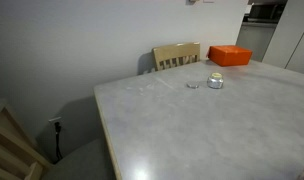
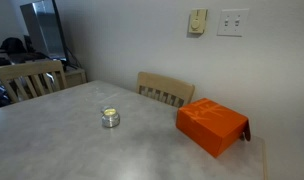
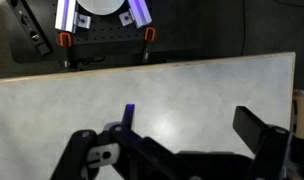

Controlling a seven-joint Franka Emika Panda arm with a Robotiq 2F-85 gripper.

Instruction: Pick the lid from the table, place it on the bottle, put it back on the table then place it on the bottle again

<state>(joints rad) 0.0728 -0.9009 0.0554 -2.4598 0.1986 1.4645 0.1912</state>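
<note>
The bottle [image 1: 215,81] is a small squat clear glass jar with a pale top, standing on the pale grey table [image 1: 192,125] near its far side. It also shows in an exterior view [image 2: 110,118]. The lid [image 1: 193,85] is a tiny flat greyish disc lying on the table just beside the bottle. My gripper [image 3: 192,125] shows only in the wrist view. Its fingers are spread wide and empty over bare tabletop [image 3: 172,85]. Neither the bottle nor the lid is in the wrist view.
An orange box [image 1: 230,55] lies at the table's far corner, also in an exterior view [image 2: 212,125]. A light wooden chair [image 1: 177,56] stands behind the table [image 2: 164,90]. Another chair [image 2: 32,78] stands at one side.
</note>
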